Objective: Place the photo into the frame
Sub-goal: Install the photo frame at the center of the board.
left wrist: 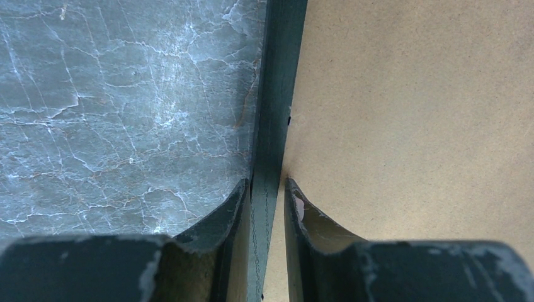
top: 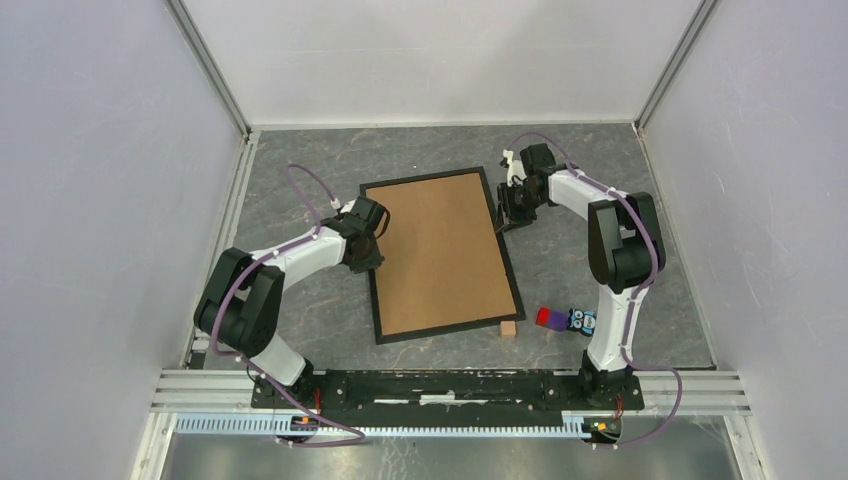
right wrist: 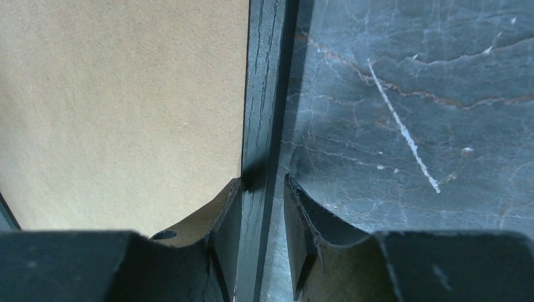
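Our left arm [top: 290, 255] rises from its base at seven o'clock, folds at the elbow and reaches toward two o'clock, with the wrist bent down. Our left hand [left wrist: 266, 189] points at the surface [left wrist: 126, 94], its fingers [left wrist: 232, 211] pinched on either side of a rail of the frame [left wrist: 269, 94]. Our right arm [top: 620, 250] stands up from five o'clock, elbow high, its forearm running toward ten o'clock. Our right hand [right wrist: 263, 185] also points down and straddles the opposite rail. Its finger at nine o'clock lies against the rail, and its finger at three o'clock stands just off it, with a sliver showing between.
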You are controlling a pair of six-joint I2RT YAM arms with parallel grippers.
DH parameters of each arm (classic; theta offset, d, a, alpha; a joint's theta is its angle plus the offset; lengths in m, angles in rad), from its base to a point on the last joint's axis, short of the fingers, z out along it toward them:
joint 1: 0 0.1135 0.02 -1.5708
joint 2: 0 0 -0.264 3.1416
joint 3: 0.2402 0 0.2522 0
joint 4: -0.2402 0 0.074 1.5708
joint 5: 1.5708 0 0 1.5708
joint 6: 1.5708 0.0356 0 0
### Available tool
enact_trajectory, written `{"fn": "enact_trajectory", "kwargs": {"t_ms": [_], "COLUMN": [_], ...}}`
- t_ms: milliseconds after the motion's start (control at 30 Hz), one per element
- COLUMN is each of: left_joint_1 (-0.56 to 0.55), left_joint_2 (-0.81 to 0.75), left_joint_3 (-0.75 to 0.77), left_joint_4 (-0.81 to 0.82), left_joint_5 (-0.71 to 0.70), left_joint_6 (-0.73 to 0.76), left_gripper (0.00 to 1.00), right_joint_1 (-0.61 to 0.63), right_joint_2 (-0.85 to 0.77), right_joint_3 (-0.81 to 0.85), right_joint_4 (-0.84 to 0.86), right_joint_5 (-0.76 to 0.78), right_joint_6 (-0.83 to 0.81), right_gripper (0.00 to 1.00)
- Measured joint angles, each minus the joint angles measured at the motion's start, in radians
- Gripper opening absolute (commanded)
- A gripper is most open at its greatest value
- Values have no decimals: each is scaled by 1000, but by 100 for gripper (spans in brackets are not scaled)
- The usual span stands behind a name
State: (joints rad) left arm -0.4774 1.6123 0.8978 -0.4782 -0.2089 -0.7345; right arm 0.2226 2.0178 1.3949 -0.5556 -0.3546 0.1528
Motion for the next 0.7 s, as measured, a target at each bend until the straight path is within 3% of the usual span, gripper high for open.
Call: {"fn": "enact_trajectory", "kwargs": {"t_ms": [433, 700], "left_joint_1": [-1, -1], "left_joint_2": [19, 28], "left_joint_3": [19, 31], "left_joint_4": [-6, -18], "left_joint_5": [9, 11], "left_joint_6": [0, 0], "left_gripper": [2, 2], "right_joint_1": [5, 34], "right_joint_2": [69, 159], "right_joint_3": [111, 257], "right_joint_4": [-73, -203], "right_joint_5": [35, 70], "right_joint_6": [-16, -83], "right_gripper": [39, 41]}}
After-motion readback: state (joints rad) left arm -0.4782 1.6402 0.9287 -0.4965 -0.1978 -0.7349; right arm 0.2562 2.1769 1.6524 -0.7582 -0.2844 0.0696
